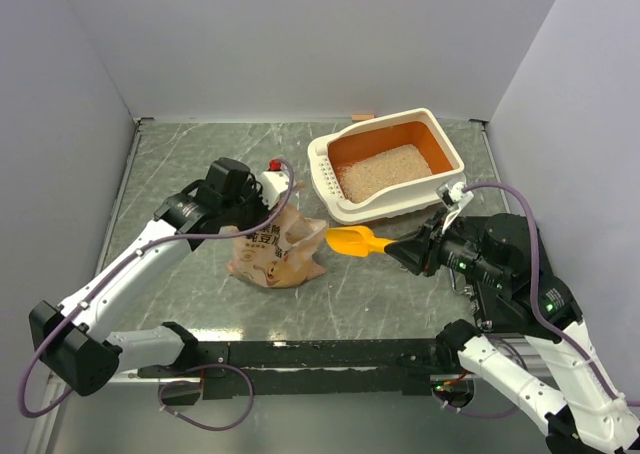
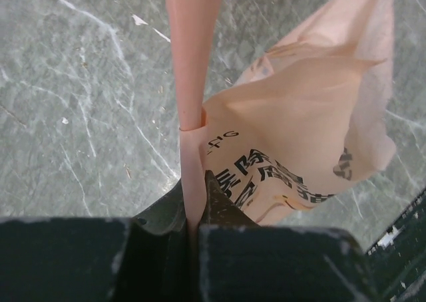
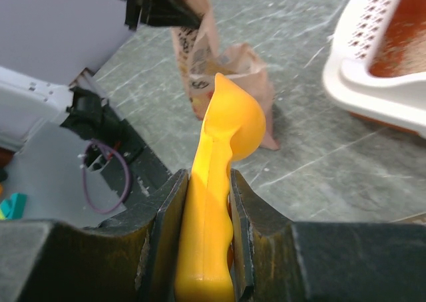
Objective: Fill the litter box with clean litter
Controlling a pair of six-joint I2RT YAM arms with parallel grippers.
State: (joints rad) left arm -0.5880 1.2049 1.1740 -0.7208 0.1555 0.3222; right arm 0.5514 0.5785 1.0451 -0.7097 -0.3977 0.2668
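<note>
Left gripper (image 2: pixel 194 202) is pinched down on the paper bag (image 1: pixel 275 256), jaws basically together w/ only a thin fold of the bag's upper edge between them, you can see it clearly in the left wrist view. Bag is crinkled, tan, black Chinese print on the side, sitting on the grey marbled worktop (image 1: pixel 180 164) roughly mid-table, and its top is pulled up toward the left arm. Right gripper (image 3: pixel 203 189) is holding the yellow-orange scoop (image 1: pixel 355 241) by the handle, jaws set narrow and pressed against both sides of it. Handle runs back btw the fingers, bowl sticks out front and points left toward the bag. Scoop is up off the worktop, its bowl just beside the bag's right side and near the front wall of the litter box (image 1: pixel 325 169), not touching either afaict. Bowl is empty, you can see that in the top view, the wrist cam sees it edge-on. Litter box is at the far right of the worktop, turned at an angle, perforated cream end facing left, orange inside. Litter (image 1: pixel 385 171) is in there already: pale beige granules spread over most of the floor, w/ bare orange showing along the far wall and corners. Box and bag are close but apart, gap of worktop btw them.
</note>
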